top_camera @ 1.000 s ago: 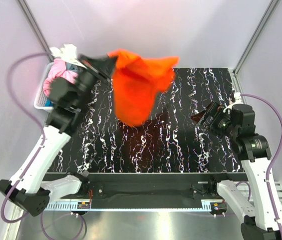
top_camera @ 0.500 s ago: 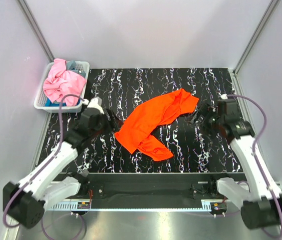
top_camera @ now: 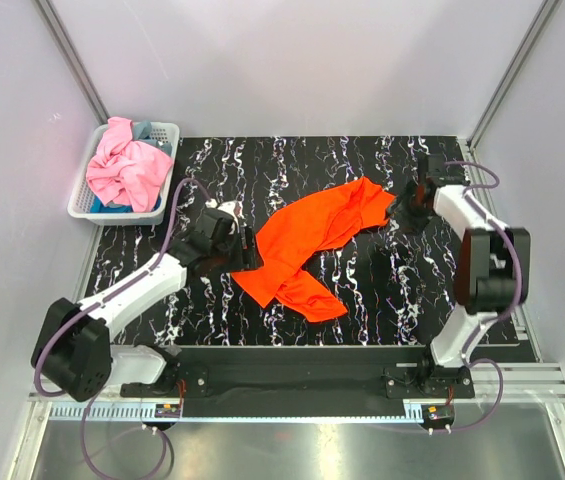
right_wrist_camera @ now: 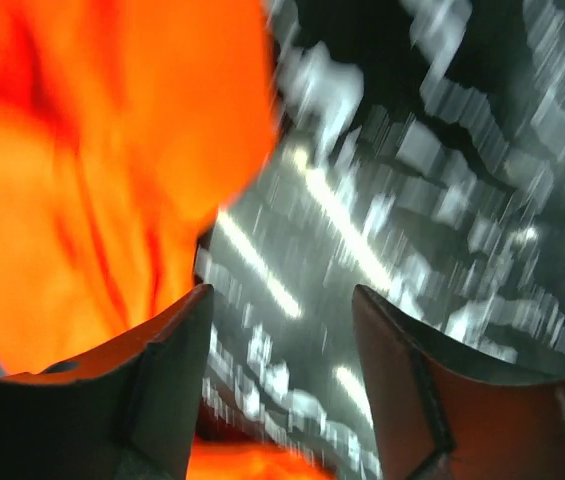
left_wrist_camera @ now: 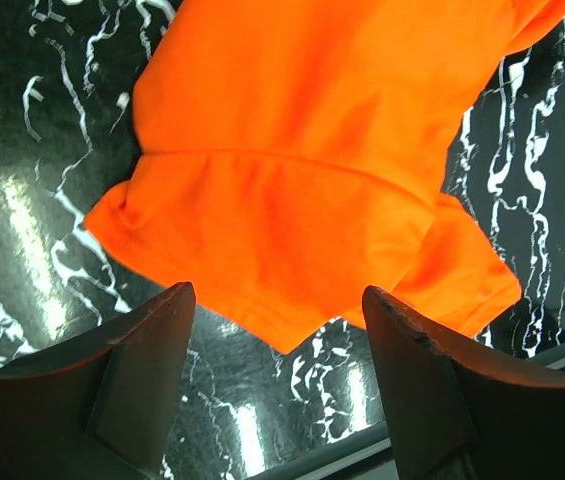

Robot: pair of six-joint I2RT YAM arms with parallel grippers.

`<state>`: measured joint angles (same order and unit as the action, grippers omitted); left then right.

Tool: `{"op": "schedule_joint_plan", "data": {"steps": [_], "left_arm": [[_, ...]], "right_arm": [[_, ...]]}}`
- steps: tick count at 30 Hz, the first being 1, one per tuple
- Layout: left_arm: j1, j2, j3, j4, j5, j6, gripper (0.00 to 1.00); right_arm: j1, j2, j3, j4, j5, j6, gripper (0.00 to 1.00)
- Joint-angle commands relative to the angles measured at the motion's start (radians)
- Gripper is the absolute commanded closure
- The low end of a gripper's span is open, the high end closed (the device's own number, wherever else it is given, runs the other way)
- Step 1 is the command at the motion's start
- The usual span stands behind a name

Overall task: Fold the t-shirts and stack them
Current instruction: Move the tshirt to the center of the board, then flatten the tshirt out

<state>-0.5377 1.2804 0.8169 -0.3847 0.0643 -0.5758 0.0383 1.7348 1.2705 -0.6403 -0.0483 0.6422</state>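
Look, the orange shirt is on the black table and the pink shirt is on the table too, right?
Not quite. The orange shirt does lie on the black table, but the pink shirt is bunched in the white basket at the far left; the top external view shows it.

Your top view looks down from behind the arms over the whole bench [top_camera: 362,300]. Both wrist views sit close; all three share the orange t-shirt [top_camera: 312,235].

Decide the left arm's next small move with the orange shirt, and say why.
Probably lower the left gripper and pinch the shirt corner showing between its open jaws. The shirt lies crumpled on the table, so it needs spreading flat first.
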Motion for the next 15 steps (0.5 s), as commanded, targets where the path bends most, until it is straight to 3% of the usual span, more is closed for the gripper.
{"op": "schedule_joint_plan", "data": {"steps": [1, 8, 15], "left_arm": [[0.001, -0.042, -0.019, 0.03, -0.001, -0.001, 0.27], [-0.022, -0.029, -0.091, 0.061, 0.06, -0.009, 0.27], [-0.085, -0.001, -0.122, 0.064, 0.023, -0.025, 0.28]], "right_arm": [[-0.097, 0.107, 0.09, 0.112, -0.041, -0.041, 0.37], [-0.112, 0.334, 0.295, 0.182, -0.058, -0.119, 0.47], [-0.112, 0.465, 0.437, 0.199, -0.058, -0.182, 0.47]]}}
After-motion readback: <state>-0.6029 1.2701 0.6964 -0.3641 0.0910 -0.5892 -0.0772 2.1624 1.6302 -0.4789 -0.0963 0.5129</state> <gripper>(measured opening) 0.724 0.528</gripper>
